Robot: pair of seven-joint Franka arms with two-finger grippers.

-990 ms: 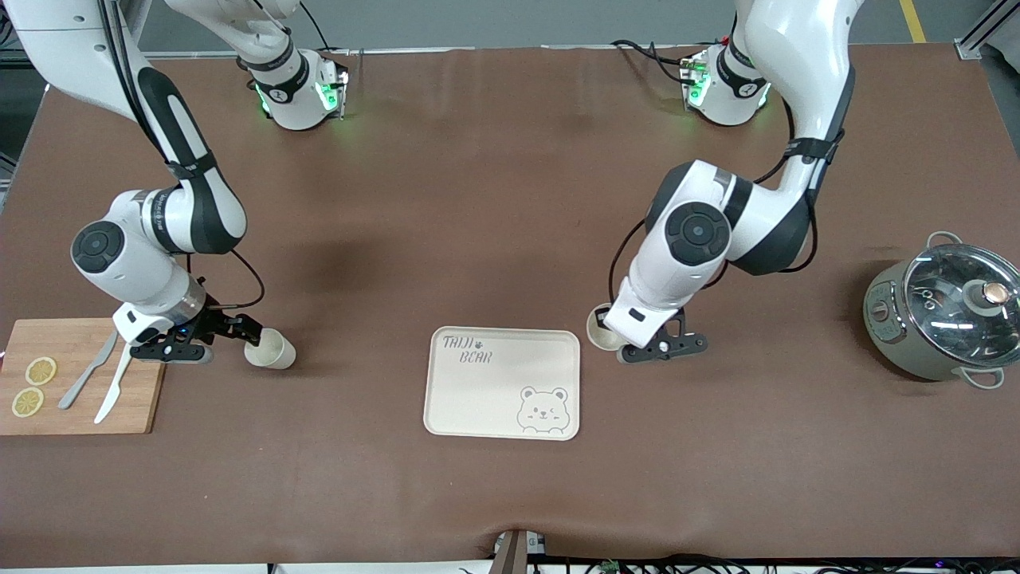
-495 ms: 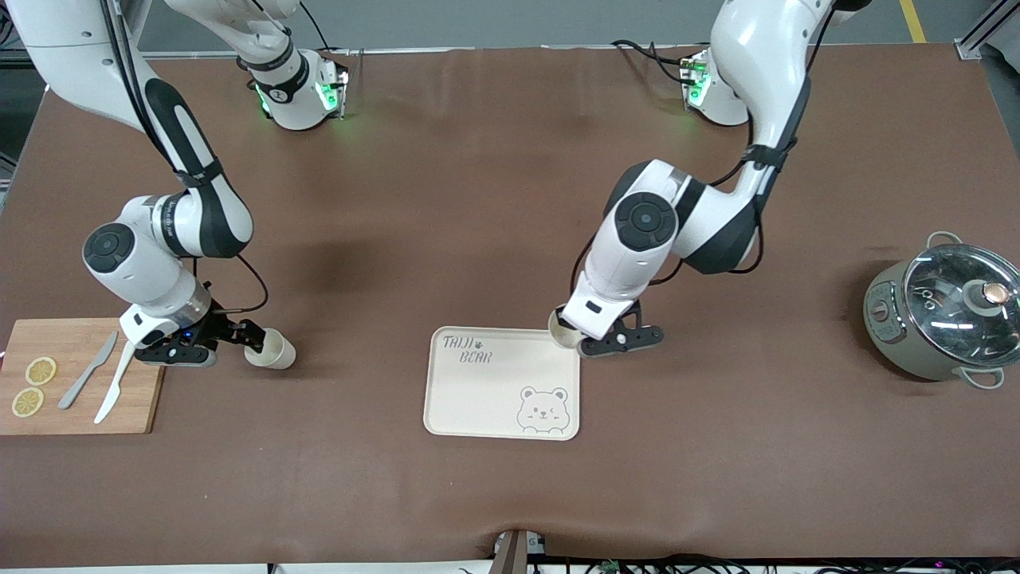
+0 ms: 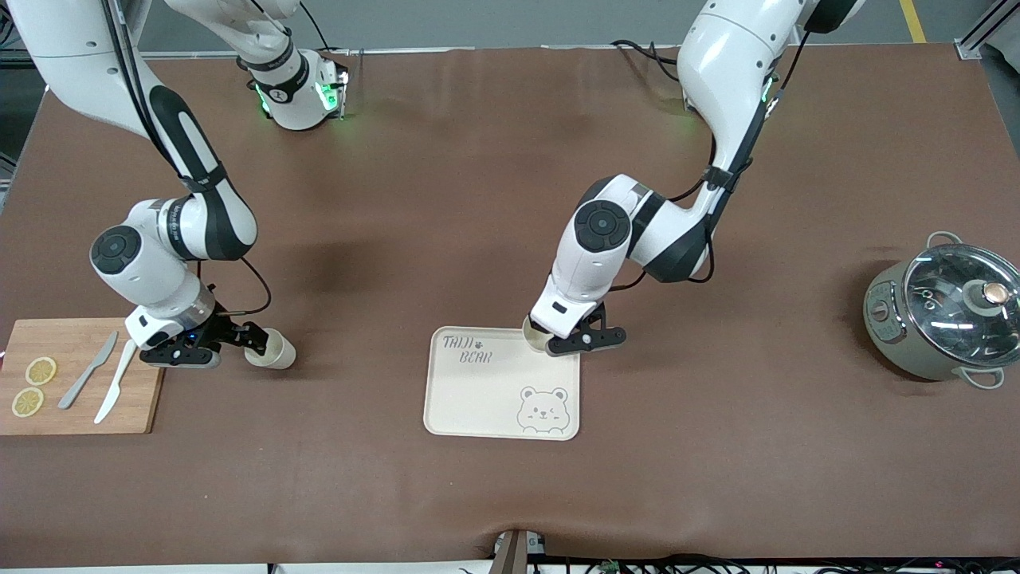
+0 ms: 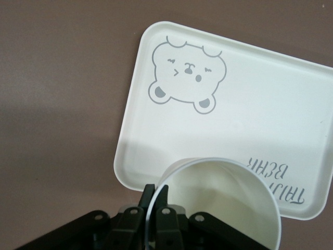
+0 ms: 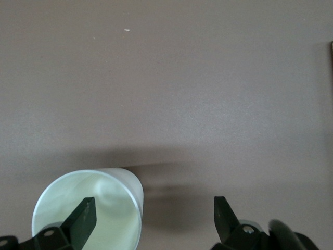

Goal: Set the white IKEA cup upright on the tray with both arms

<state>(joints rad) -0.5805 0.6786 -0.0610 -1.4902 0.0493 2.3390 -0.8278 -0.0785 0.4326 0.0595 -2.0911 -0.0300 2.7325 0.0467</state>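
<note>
pinching one cup [image 3: 537, 335] by its thin rim over the tray [image 3: 486, 399] corner, the left gripper [image 3: 575, 338] is risking a slip, while the open right gripper [image 3: 233, 339], one finger inside the second cup [image 3: 271, 351] standing beside the cutting board [image 3: 76, 402], is risking tipping it.

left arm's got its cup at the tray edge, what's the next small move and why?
Probably carry it a little farther in over the tray, then lower. The left gripper, shut on the rim of its cup, hangs over the tray's corner, so setting down now risks catching the edge.
</note>
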